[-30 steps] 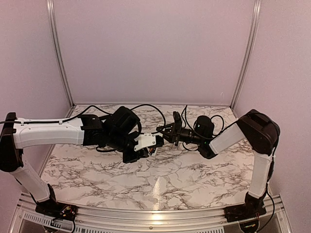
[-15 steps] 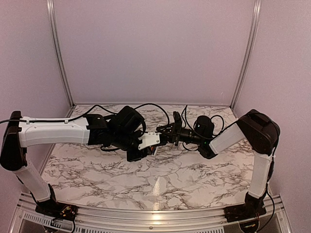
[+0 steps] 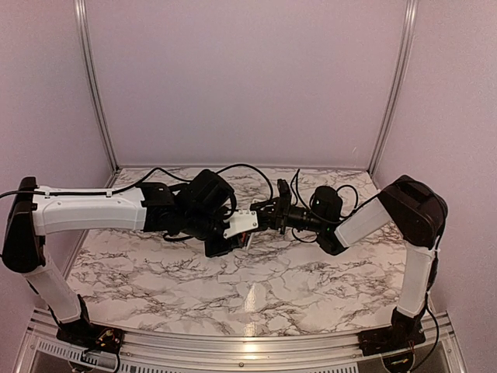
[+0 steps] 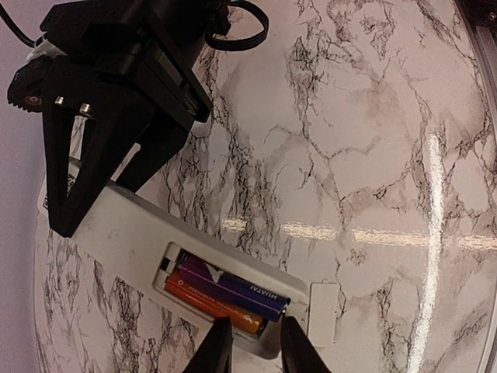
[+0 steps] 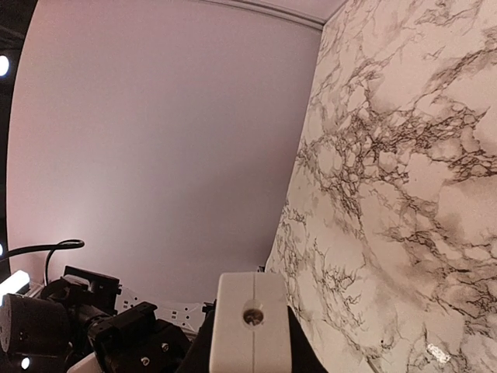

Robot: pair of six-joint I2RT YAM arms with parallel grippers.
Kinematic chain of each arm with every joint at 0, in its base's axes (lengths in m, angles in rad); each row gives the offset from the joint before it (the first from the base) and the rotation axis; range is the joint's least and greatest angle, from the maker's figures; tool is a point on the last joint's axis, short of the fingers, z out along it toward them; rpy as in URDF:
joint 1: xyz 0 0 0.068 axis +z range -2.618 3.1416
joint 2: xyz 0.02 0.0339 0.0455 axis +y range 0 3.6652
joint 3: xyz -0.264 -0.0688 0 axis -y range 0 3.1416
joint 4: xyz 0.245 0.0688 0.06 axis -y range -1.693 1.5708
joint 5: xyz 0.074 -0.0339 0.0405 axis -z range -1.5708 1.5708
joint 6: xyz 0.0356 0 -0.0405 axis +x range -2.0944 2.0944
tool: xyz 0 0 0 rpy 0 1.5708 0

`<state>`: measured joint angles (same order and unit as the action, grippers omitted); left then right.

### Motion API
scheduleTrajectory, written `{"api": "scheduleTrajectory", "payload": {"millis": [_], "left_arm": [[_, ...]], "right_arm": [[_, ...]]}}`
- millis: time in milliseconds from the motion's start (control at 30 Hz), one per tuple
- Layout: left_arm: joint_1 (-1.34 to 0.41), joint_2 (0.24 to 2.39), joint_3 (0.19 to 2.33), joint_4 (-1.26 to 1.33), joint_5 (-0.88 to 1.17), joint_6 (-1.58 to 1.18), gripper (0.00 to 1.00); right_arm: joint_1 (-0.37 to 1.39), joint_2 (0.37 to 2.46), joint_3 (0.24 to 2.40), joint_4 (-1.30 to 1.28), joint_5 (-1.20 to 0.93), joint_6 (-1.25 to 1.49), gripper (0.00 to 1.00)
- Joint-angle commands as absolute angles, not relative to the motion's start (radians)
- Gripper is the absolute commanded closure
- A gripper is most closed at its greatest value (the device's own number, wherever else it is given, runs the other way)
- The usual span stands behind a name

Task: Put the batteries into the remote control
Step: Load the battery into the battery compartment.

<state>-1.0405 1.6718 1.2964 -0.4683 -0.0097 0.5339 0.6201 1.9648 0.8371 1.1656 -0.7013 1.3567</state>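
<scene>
The white remote control (image 3: 241, 224) is held in the air between the two arms. My right gripper (image 3: 260, 217) is shut on one end of it; that end fills the gap between its fingers in the right wrist view (image 5: 251, 326). In the left wrist view the remote (image 4: 132, 233) shows its open compartment with both batteries lying side by side: the orange one (image 4: 210, 299) and the dark one (image 4: 233, 286). My left gripper (image 4: 252, 350) is slightly open, its fingertips straddling the orange battery's end at the remote's edge.
A small white rectangular cover piece (image 4: 322, 311) lies on the marble tabletop (image 4: 373, 155) beside the remote's end. Black cables (image 3: 248, 172) trail behind the arms. Pale walls and metal posts (image 3: 392, 85) bound the back.
My left arm has moved right, closer to the right gripper and onto the remote's compartment end. The remote has stayed where it was. The right arm has barely moved.
</scene>
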Motion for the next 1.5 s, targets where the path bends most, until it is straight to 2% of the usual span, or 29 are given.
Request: {"api": "scheduleTrajectory", "payload": {"millis": [0, 300, 767, 1467], "left_arm": [[-1.041, 1.615, 1.277, -0.472, -0.015, 0.55, 0.74], [-1.041, 1.564, 1.248, -0.46, 0.028, 0.579, 0.58], [-1.043, 1.572, 1.24, -0.402, 0.148, 0.708, 0.7], [-1.043, 1.647, 1.271, -0.407, 0.127, 0.752, 0.76]], "right_arm": [[0.633, 1.931, 0.843, 1.194, -0.715, 1.356, 1.0], [0.634, 1.929, 0.85, 1.181, -0.716, 1.35, 1.0], [0.633, 1.926, 0.86, 1.17, -0.725, 1.35, 1.0], [0.64, 1.917, 0.862, 1.171, -0.735, 1.354, 1.0]]}}
